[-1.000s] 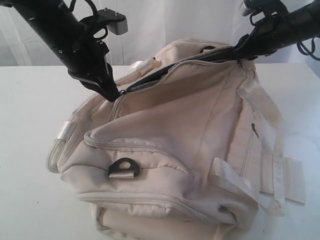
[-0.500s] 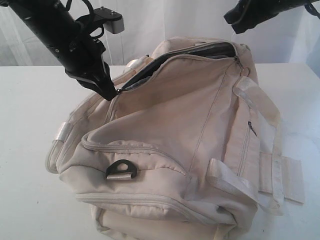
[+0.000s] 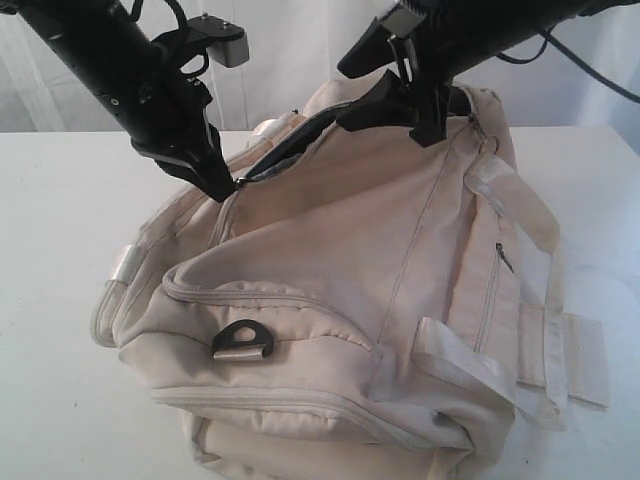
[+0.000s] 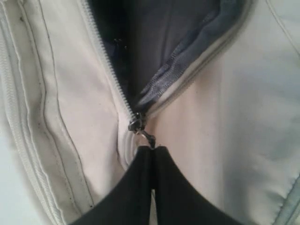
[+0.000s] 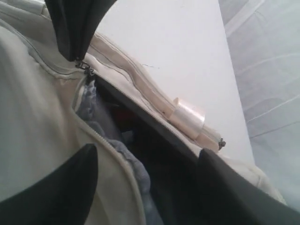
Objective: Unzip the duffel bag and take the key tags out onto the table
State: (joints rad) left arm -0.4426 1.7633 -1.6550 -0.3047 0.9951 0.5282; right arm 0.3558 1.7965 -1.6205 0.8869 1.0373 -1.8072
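The white table point(image 3: 60, 200) is spread beneath both arms, and the cream duffel bag point(image 3: 340, 270) is seen lying on it, directly under both sets of jaws. The bag's top is unzipped, so that a long opening point(image 3: 290, 150) is laid bare between the two grippers, and dark grey lining point(image 4: 154, 42) is shown inside it, just beyond the left jaws. The right gripper point(image 5: 145, 183) is held above the far end of that opening. Its jaws are spread wide, nothing is gripped by them, and the dark interior of the bag is framed in the gap between them. Whether its fingertips point(image 3: 372, 108) are touching the fabric cannot be told. The left gripper point(image 4: 152, 149) is set at the other end of the opening, with its jaws pressed together and the metal zipper pull point(image 4: 143, 132) pinched at their tips, just where the two sides of the opening meet. A pale webbing handle point(image 3: 520, 215) is draped down the side of the bag below the right jaws, and a black D-ring point(image 3: 243, 340) is fixed to the end panel well below the left jaws. The key tags cannot be made out: only a faint reddish patch point(image 5: 123, 115) is seen in the shadow ahead of the right jaws, and what it is cannot be told.
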